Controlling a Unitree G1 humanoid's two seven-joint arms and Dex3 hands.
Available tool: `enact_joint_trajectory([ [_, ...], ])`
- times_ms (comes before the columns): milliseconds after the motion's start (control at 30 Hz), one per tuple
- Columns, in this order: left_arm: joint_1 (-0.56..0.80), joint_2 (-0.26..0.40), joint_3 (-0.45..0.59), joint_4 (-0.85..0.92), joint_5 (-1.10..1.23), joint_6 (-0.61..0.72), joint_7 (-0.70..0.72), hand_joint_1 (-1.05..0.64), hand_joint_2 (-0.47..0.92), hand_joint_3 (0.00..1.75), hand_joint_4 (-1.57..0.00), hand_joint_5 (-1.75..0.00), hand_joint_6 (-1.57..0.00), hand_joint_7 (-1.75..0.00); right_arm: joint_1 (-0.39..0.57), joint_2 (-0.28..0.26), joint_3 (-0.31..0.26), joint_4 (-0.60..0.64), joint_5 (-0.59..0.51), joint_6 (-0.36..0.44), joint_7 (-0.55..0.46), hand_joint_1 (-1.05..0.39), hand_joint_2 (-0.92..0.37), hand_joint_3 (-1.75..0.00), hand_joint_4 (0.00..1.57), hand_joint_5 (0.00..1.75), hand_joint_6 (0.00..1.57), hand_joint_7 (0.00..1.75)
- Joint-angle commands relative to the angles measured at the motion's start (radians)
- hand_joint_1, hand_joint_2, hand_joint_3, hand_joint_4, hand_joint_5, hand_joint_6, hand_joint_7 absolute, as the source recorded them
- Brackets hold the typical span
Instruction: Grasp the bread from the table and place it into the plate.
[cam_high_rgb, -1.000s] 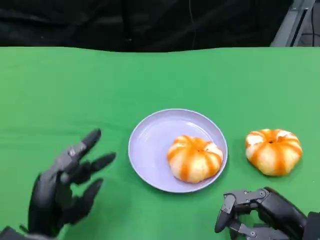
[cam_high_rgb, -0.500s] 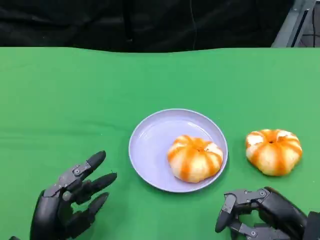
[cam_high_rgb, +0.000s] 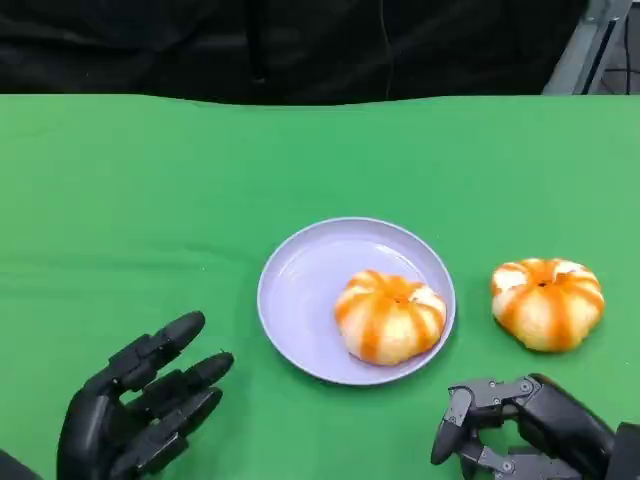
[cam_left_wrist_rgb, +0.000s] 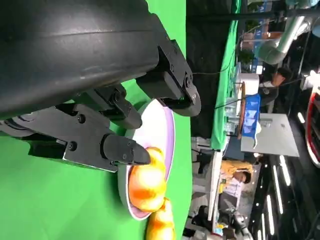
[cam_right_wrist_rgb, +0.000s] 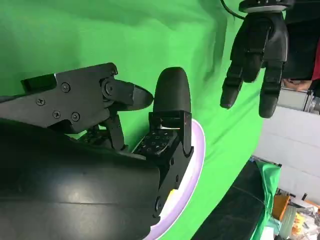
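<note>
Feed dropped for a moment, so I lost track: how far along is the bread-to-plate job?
One bread already sits in the plate. A second bread lies on the green table, beside the plate. Nothing is in hand: the left hand is open and the right hand holds nothing near the table's edge. Left: grasping that second bread and placing it.

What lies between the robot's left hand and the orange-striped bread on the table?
In the head view, the lavender round plate holding another striped bun lies between the left hand and the table bread.

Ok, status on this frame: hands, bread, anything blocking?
Left hand open, empty, low over the green table. Right hand closed, empty, near the loose bread. One bread on the plate. Nothing blocking.
</note>
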Motion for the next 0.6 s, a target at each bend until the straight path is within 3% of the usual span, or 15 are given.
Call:
enact_joint_trajectory([
  [33,-0.001,0.011,0.011,0.0,0.057,-0.035,0.06,0.01,0.92,0.28,-1.11,-0.1,-0.93,-0.07,-0.004,-0.016,-0.014,-0.004,0.013,-0.003,0.0,-0.07,-0.9,-0.5,0.7,1.57,0.78,1.09],
  [200,-0.003,0.015,0.008,0.003,0.088,-0.063,0.073,0.0,0.92,0.3,-1.14,-0.11,-0.96,-0.07,-0.004,-0.015,-0.014,-0.005,0.016,0.0,0.001,-0.07,-0.9,-0.5,0.7,1.56,0.79,1.09],
  [233,-0.003,0.018,0.004,0.004,0.101,-0.084,0.075,0.01,0.92,0.39,-1.11,-0.51,-1.12,-0.14,-0.003,-0.014,-0.014,-0.006,0.019,0.001,0.004,-0.07,-0.9,-0.5,0.7,1.57,0.79,1.09],
  [300,-0.004,0.02,0.002,0.009,0.118,-0.109,0.077,0.01,0.92,0.45,-0.97,-0.97,-1.21,-0.22,-0.003,-0.013,-0.014,-0.006,0.023,0.001,0.006,-0.06,-0.9,-0.5,0.7,1.57,0.79,1.09],
  [400,-0.008,0.02,0.004,0.02,0.13,-0.134,0.08,0.01,0.92,0.47,-0.94,-1.08,-1.22,-0.24,-0.002,-0.014,-0.013,-0.008,0.021,0.003,0.005,-0.06,-0.9,-0.51,0.7,1.57,0.79,1.09],
  [500,-0.013,0.023,0.002,0.037,0.15,-0.171,0.087,-0.03,0.9,0.58,-0.92,-1.14,-1.02,-0.76,-0.002,-0.015,-0.013,-0.012,0.018,0.008,0.001,-0.07,-0.9,-0.51,0.7,1.57,0.79,1.09],
  [600,-0.013,0.025,-0.003,0.043,0.158,-0.178,0.085,-0.04,0.83,0.7,-0.85,-1.37,-0.92,-1.02,-0.003,-0.016,-0.012,-0.01,0.016,0.004,0.0,-0.06,-0.9,-0.51,0.7,1.57,0.79,1.09],
])
